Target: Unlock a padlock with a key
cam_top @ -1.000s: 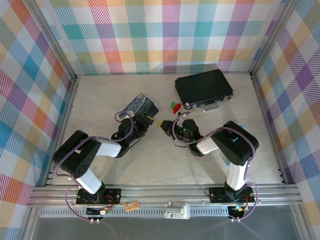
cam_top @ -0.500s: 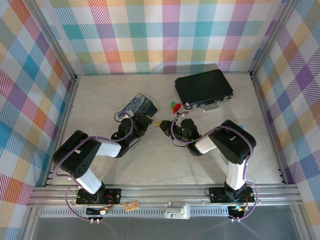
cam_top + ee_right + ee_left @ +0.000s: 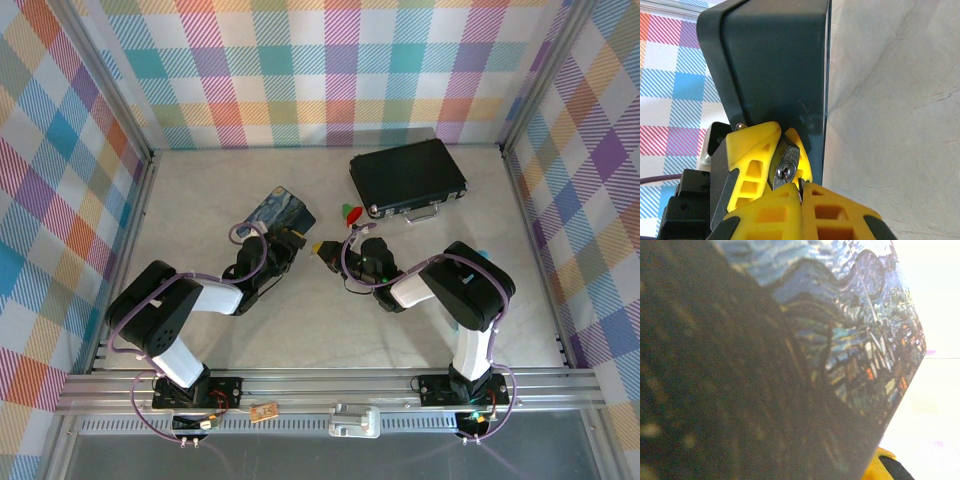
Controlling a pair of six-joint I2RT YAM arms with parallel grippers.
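Observation:
In the right wrist view the small dark padlock faces the camera with its silvery keyhole. My left gripper is shut on it, one yellow finger on each side. My right gripper is shut on the key, a thin dark sliver between its fingertips just right of and below the keyhole. I cannot tell whether the key's tip is inside. From above, the left gripper and the right gripper meet tip to tip at mid-table. The shackle is hidden.
The blue starry-painting tin lies right behind the left gripper and looms close in the left wrist view; its dark side backs the padlock. A black case sits at the back right, with a red-and-green piece beside it.
The right gripper has edged slightly left toward the left gripper. The left arm has hardly moved.

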